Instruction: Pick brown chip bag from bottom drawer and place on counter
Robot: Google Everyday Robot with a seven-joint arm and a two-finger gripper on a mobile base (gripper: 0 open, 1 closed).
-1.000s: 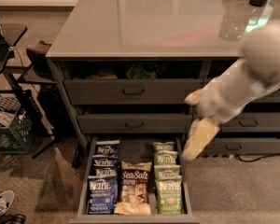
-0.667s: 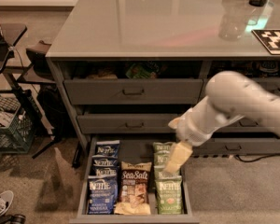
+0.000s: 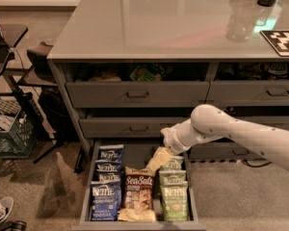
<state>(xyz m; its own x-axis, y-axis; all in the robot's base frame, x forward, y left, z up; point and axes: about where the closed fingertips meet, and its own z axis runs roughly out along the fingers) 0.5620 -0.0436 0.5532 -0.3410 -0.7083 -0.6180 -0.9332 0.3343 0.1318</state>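
The bottom drawer (image 3: 85,196) stands pulled open below the cabinet. The brown chip bag (image 3: 138,188) with white "Sea Salt" lettering lies in its middle, between blue Kettle bags (image 3: 106,186) on the left and green Kettle bags (image 3: 173,191) on the right. My gripper (image 3: 156,161) reaches down from the right on the white arm and hovers just above and behind the brown bag, near the green bags' back end. The glossy light-grey counter (image 3: 154,23) lies above.
Two handled grey drawers (image 3: 137,95) sit above the open one. A clear container (image 3: 241,20) and a black-and-white marker tile (image 3: 283,40) are on the counter's right. A dark green crate (image 3: 9,129) and stand legs are at the left on carpet.
My arm has swung left and downward, bringing the gripper from right of the drawer to over its middle, close behind the brown bag.
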